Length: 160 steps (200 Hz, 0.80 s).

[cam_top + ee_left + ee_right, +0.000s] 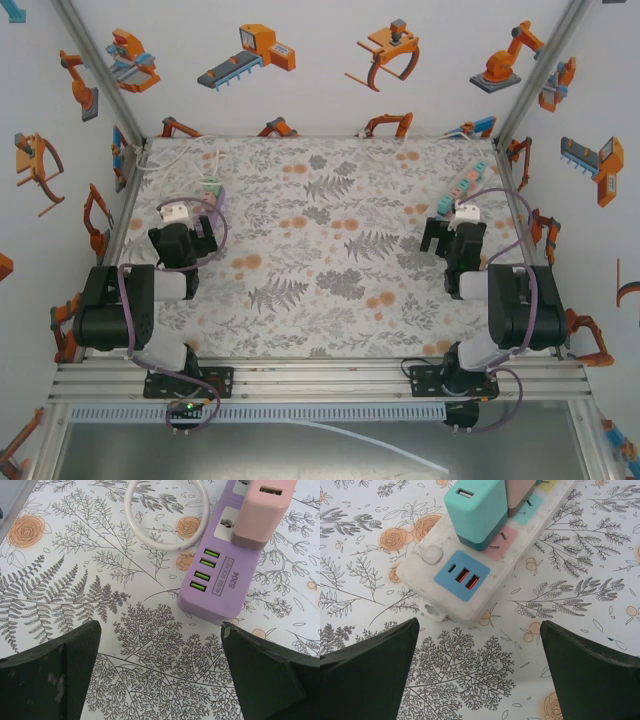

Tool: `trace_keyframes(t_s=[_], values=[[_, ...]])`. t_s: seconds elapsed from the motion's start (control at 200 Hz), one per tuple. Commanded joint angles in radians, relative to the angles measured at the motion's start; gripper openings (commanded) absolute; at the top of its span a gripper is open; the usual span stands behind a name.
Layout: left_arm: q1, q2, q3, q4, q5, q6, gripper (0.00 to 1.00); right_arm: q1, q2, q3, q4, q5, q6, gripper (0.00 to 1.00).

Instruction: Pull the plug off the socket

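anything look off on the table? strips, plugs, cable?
Nothing stands out. The pink adapter sits fully seated in the purple strip, and the teal adapter likewise in the white strip. No damage is visible. The white cable lies in a loose loop beside the purple strip.

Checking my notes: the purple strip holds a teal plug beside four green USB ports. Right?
No: the plug in the purple strip is pink, not teal, per the left wrist view. The four green USB ports stand.
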<state>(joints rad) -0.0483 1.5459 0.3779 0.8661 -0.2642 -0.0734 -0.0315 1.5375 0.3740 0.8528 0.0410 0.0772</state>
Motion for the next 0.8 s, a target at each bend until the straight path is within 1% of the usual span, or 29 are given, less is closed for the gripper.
trace_keyframes(t_s=[0.0,0.36,0.626,0.686,0.796], values=[[-0.002,-0.005,0.010,0.008,0.003,-0.001,0.97,-0.008,0.006,0.017,0.011,-0.003,-0.010,0.99],[-0.002,-0.006,0.011,0.008,0.004,-0.003,0.97,-0.008,0.006,0.017,0.011,-0.003,-0.009,0.99],[-0.002,-0.005,0.009,0.009,0.005,-0.001,0.97,-0.008,0.004,0.013,0.017,0.020,-0.002,0.99],[-0.002,-0.007,0.008,0.011,0.005,-0.002,0.97,-0.008,0.003,0.008,0.023,0.003,-0.007,0.99],[-0.006,-0.005,0.011,0.009,0.043,0.022,0.97,-0.008,0.000,-0.008,0.051,-0.024,-0.017,0.99]])
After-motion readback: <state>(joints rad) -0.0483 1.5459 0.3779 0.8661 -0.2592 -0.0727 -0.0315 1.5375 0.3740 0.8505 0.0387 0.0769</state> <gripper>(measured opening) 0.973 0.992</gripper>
